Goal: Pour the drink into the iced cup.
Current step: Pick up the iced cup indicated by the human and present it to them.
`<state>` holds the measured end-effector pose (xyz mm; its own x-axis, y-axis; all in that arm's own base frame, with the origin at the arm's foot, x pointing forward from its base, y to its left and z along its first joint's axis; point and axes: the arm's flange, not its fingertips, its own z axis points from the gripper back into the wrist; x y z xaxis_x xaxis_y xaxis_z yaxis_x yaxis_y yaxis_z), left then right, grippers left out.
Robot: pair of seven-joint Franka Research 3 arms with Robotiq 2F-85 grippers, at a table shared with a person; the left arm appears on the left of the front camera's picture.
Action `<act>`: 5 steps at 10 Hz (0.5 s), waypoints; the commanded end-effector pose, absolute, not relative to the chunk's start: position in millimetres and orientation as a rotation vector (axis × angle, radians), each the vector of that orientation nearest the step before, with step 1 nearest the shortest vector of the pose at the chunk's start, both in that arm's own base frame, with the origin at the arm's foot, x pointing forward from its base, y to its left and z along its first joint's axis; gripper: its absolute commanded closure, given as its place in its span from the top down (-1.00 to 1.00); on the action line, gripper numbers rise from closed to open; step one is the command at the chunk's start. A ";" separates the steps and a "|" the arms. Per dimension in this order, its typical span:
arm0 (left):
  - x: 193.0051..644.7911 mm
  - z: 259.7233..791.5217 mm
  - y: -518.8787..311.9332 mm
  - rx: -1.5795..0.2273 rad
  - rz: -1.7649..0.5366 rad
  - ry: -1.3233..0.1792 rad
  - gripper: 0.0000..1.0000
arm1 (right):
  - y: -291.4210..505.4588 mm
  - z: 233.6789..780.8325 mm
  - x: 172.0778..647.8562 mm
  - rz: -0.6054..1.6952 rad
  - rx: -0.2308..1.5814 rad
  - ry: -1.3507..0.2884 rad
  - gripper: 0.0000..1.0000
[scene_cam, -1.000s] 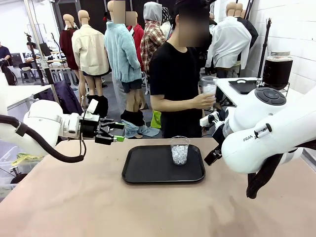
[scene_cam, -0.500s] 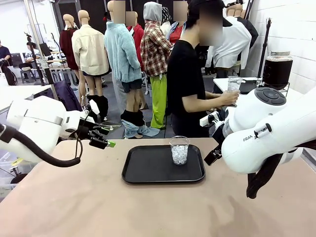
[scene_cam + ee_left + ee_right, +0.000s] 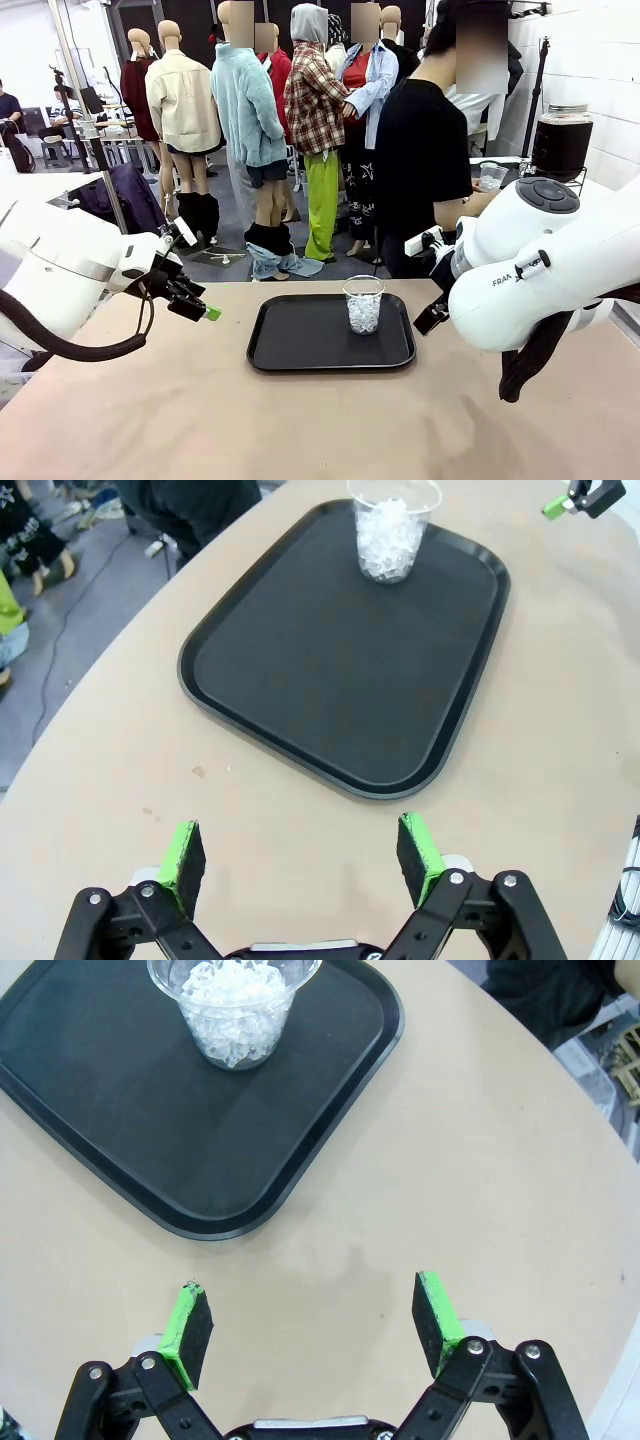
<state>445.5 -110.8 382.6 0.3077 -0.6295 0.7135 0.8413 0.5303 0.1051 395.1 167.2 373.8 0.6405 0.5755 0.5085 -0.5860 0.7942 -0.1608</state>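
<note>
**Holdings, table with two arms**

- Left gripper (image 3: 300, 860): jaws spread wide, nothing between the green pads (image 3: 185, 858). In its wrist view it hangs over bare table (image 3: 110, 780), just off one short edge of the tray. In the front view it sits left of the tray, clear of it.
- Right gripper (image 3: 312, 1328): jaws spread wide, empty. It hangs over bare table beside a rounded tray corner.
- Tray (image 3: 300, 345): black, with rounded corners and a low rim. It lies flat at the middle of the table, between the two arms.
- Cup (image 3: 363, 305): clear plastic, upright, on the tray's far right part. Ice fills most of it. It is apart from both grippers.
- Jar (image 3: 561, 140): glass cylinder with a silver lid, upright at the far right, beyond the right arm. It is well apart from the cup and tray.
- Drink (image 3: 560, 155): dark brown, inside the jar, filling most of it.
- Person (image 3: 425, 170): black top, standing at the far side of the table, turned toward the far right.
</note>
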 end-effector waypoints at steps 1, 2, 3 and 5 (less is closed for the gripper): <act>453.4 382.3 -114.5 -0.336 -1.008 -0.823 1.00 | 167.5 373.5 394.8 0.663 0.020 -0.572 1.00; 445.5 382.6 -110.8 -0.313 -0.993 -0.782 1.00 | 167.5 373.5 394.8 0.663 0.020 -0.572 1.00; 439.5 384.0 -126.2 -0.229 -0.972 -0.756 1.00 | 167.5 373.5 394.8 0.663 0.020 -0.572 1.00; 425.5 395.2 -129.3 -0.140 -0.849 -0.707 1.00 | 167.5 373.5 394.8 0.663 0.020 -0.572 1.00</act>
